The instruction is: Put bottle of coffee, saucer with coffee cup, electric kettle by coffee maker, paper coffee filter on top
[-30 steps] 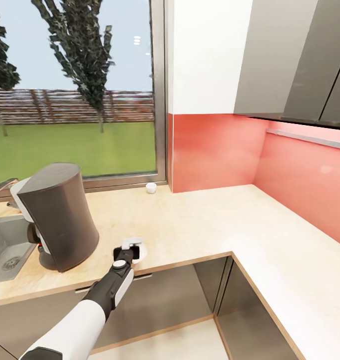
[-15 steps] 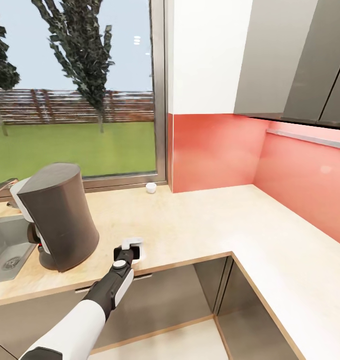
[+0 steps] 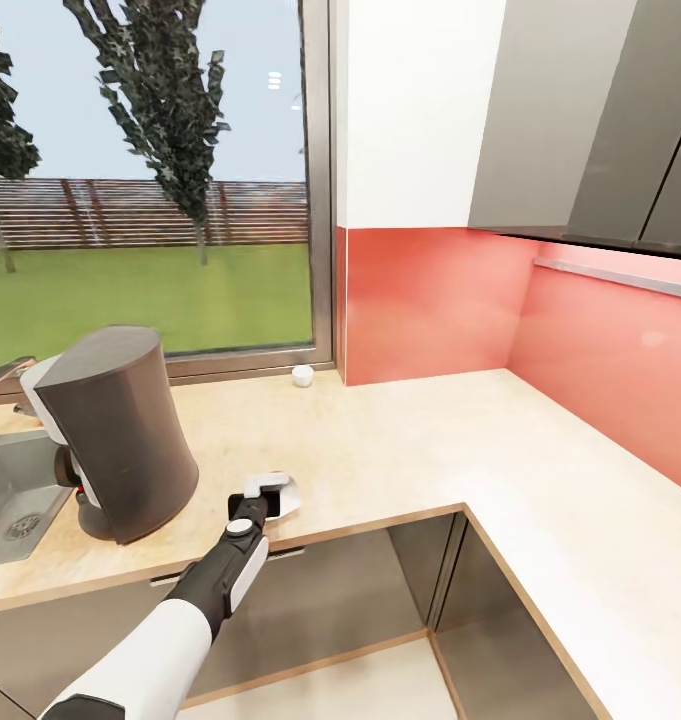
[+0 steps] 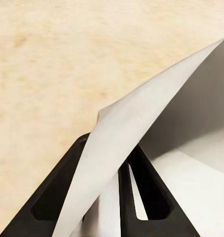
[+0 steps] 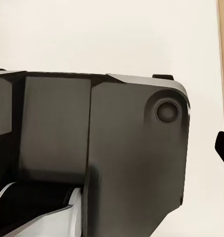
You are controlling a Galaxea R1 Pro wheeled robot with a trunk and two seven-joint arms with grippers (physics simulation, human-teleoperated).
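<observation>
The dark grey coffee maker (image 3: 120, 440) stands on the light wood countertop (image 3: 410, 440) beside the sink. Just to its right, near the counter's front edge, my left gripper (image 3: 264, 492) is shut on the rim of the white paper coffee filter. In the left wrist view the black fingers (image 4: 53, 197) pinch the filter's thin white edge (image 4: 141, 123), which is tilted above the wood. The tiny white coffee cup (image 3: 302, 376) sits far back by the window frame. The right wrist view looks at a dark robot body panel (image 5: 117, 148) over pale floor.
An inset grey sink (image 3: 10, 490) lies left of the coffee maker. The counter turns a corner and runs along the red backsplash (image 3: 600, 350) on the right, under grey wall cabinets (image 3: 600, 120). A large window (image 3: 150, 180) is behind.
The paper coffee filter has tipped up and shifted slightly right in my left gripper. The arm and the view have barely moved.
</observation>
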